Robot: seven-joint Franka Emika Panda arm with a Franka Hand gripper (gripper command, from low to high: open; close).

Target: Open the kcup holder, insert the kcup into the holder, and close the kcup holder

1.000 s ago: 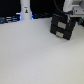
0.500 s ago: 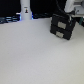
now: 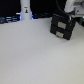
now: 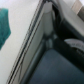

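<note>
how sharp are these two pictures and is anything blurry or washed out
Exterior view: soft and low in detail, the white table nearly featureless, the kcup holder a dark blurred block, the white robot base bright against a dark background. Wrist view: very close and blurred, the holder's edges smeared, a green patch out of focus.

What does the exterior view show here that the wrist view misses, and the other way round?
Only the exterior view shows the whole white table, the white robot base at its far edge, and the kcup holder's two front panels. Only the wrist view gives a close look at the green patch, probably the kcup, beside the box. Both show the black kcup holder. Neither shows the gripper's fingers clearly.
</note>
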